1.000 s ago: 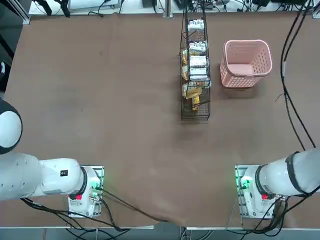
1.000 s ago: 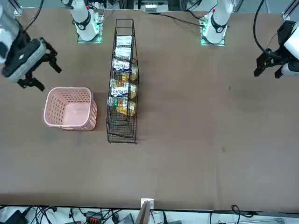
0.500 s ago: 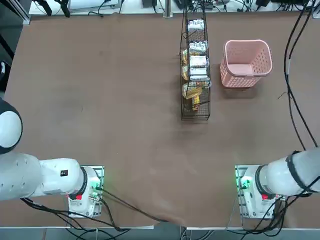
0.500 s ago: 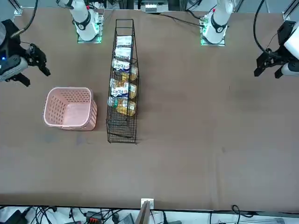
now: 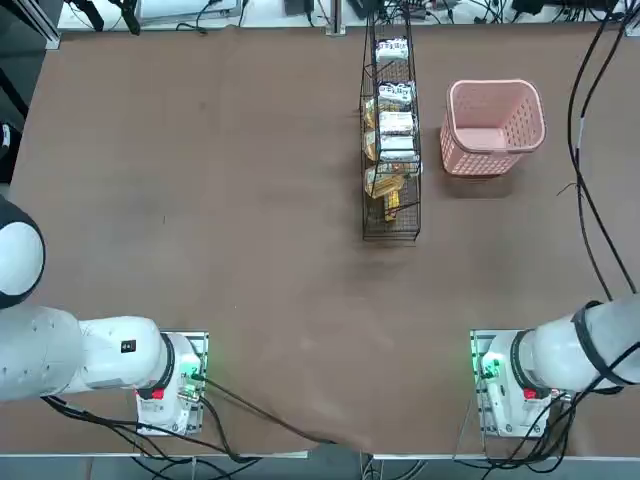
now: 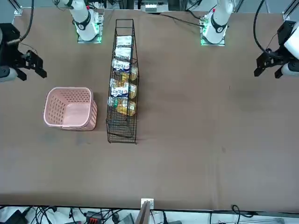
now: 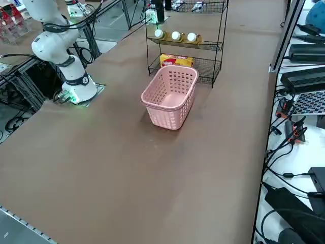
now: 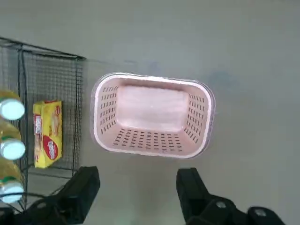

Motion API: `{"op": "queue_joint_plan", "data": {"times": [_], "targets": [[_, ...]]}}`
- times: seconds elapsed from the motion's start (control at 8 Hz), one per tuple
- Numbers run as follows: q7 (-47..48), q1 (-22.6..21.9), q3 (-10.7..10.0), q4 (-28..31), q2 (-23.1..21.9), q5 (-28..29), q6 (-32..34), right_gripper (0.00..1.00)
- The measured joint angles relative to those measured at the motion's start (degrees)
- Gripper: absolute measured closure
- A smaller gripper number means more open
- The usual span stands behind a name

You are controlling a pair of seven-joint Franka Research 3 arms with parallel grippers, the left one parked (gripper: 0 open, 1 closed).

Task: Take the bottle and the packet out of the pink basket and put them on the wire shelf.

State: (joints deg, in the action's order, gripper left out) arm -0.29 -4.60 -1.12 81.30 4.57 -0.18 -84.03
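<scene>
The pink basket [image 5: 481,160] [image 6: 70,122] [image 7: 170,116] [image 8: 151,140] stands upright beside the wire shelf [image 5: 390,228] [image 6: 122,134] [image 8: 51,77] and holds nothing. Three slim bottles with white caps [image 7: 175,35] [image 8: 11,149] lie side by side on the shelf's upper tier. I cannot tell which is the task's bottle. White packets [image 5: 396,122] [image 6: 122,52] fill the shelf's far part, and the task's packet cannot be told apart from them. My right gripper [image 6: 39,66] [image 8: 137,180] hangs open and empty above the table, off the basket's outer side toward the robot.
A yellow packet [image 7: 176,61] [image 8: 47,133] lies on the shelf's lower tier near the basket. Cables [image 5: 585,200] trail over the table's right side. Boxes and cables crowd the floor beyond that edge [image 7: 299,107].
My right gripper has drawn outward toward the table's right edge and looks smaller in the front view. Basket and shelf have not moved.
</scene>
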Motion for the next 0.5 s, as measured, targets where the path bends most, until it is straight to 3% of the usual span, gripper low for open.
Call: {"op": "queue_joint_plan", "data": {"times": [0.5], "targets": [[5.3,0.0,-1.1,2.0,-3.1,0.0,-0.1,0.0]]}}
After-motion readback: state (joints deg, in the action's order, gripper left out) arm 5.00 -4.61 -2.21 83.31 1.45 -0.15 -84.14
